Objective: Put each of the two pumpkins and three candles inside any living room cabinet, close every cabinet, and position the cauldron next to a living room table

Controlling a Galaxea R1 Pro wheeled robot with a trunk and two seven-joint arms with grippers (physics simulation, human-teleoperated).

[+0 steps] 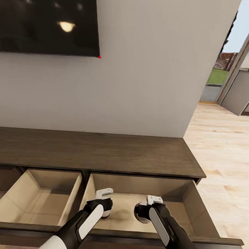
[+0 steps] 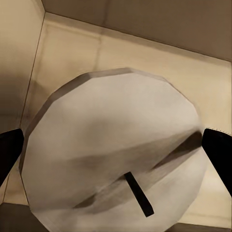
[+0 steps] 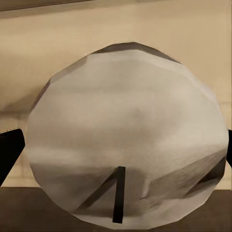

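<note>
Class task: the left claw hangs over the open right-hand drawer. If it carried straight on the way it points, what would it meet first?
Probably the pale wood drawer floor, seen beyond the stubby beige-grey candle held in the left claw. Depth is unclear.

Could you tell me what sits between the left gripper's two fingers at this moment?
A candle, wick up, fills the gap between the left gripper's dark fingers in the left wrist view, over the pale floor of the open cabinet drawer.

No text, label, brand, number or sign can be read in any view: not on the cabinet [image 1: 101, 152], the dark wall screen [image 1: 49, 20], or either candle [image 2: 116, 154].
</note>
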